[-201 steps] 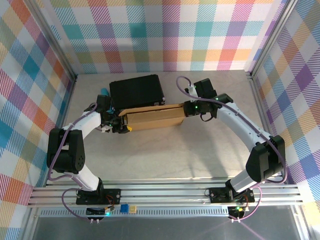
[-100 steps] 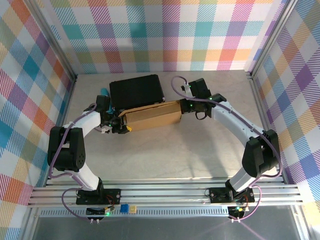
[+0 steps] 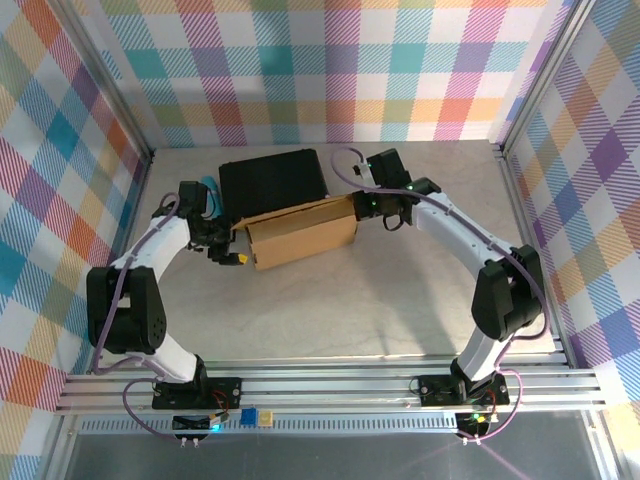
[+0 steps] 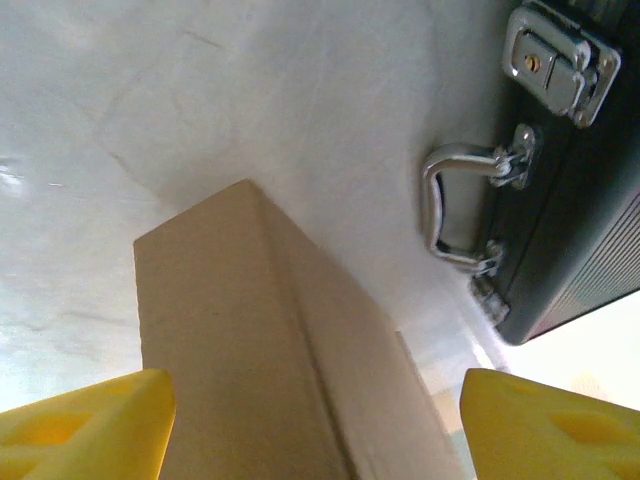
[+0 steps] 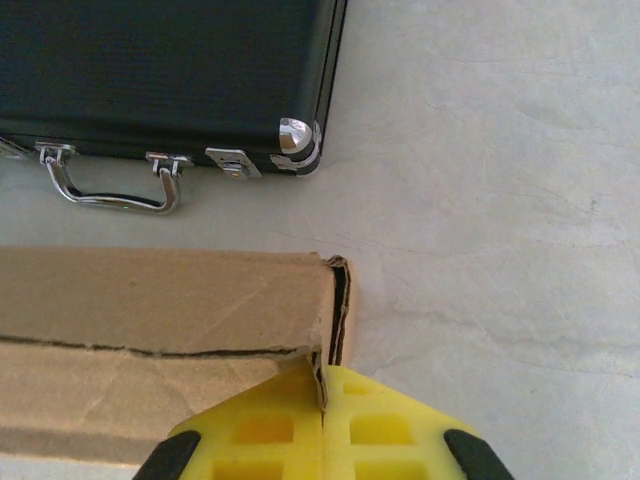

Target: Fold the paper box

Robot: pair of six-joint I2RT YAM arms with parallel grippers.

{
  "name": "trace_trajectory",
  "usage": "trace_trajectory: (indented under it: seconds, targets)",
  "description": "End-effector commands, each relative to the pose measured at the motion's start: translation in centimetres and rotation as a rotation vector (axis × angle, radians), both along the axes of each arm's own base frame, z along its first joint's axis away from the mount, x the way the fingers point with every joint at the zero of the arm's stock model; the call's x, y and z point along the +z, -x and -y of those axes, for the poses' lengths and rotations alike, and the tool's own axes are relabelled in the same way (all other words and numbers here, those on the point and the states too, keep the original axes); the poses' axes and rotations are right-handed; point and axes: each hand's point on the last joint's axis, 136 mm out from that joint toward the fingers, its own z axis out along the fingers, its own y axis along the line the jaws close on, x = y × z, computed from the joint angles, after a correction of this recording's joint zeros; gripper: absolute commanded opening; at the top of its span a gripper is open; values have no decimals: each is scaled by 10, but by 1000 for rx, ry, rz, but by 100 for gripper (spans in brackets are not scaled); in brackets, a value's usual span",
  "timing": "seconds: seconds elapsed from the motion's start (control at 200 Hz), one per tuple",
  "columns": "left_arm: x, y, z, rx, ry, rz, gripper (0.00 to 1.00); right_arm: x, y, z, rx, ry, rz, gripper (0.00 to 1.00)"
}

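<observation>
Change since earlier frames: paper box has swung and slid toward the black case; left gripper has opened.
Box position: on the table, already a shallow closed shape, just beside the case, between both grippers.
Left fingers: spread wide, straddling the box's left end, gripping nothing.
Right gripper: fingers pressed together at the right end corner; cardboard is nipped between them.
Step in hand: judged late, securing the end walls.
Next move: likely withdraw the left gripper from the box while the right one stays at the right end.
</observation>
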Motion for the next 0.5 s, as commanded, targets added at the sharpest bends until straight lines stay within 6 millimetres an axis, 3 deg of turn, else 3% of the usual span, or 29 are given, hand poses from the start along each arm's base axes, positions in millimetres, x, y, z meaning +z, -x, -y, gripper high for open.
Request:
trace_trajectory:
  seconds: [0.0, 0.205, 0.285, 0.34, 0.41, 0.48, 0.495]
  targets:
    - [9, 32, -14, -76, -99, -25, 75, -37, 24, 6, 39, 95, -156, 0]
    - [4, 63, -18, -119, -141, -51, 80, -38, 23, 6, 49, 116, -175, 0]
    - [12, 71, -28, -140, -210, -52, 80, -39, 23, 6, 50, 123, -184, 0]
    - [29, 73, -42, -165, -304, -30, 77, -38, 22, 7, 49, 132, -184, 0]
    - [67, 64, -61, -218, -462, 76, 71, -36, 21, 7, 52, 143, -185, 0]
    - [107, 53, -71, -332, -621, 209, 58, -35, 20, 8, 55, 153, -188, 0]
    - [114, 50, -70, -365, -648, 237, 51, -35, 20, 8, 55, 155, -189, 0]
